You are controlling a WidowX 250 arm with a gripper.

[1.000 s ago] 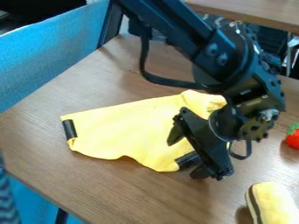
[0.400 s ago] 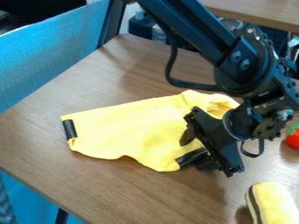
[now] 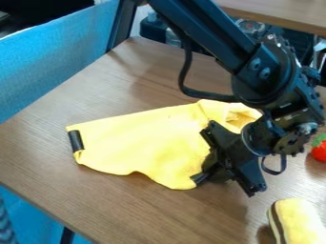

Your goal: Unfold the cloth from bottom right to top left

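- Cloth (image 3: 140, 140) on table (image 3: 127, 209), mid-frame
- Gripper (image 3: 213, 173) at cloth's lower right corner
- Strawberry (image 3: 320, 151) at right edge
- Plush roll (image 3: 298, 221) lower right, below strawberry
- Partition (image 3: 54, 66) along table, upper left

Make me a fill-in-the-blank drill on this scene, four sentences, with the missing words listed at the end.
1. The cloth on the wooden table is ____ in colour.
2. The strip at the cloth's left end is ____ in colour.
3. The gripper is at the cloth's lower ____ corner, as seen in the picture.
4. The strawberry at the picture's right edge is red with a ____ top.

Missing words: yellow; black; right; green.
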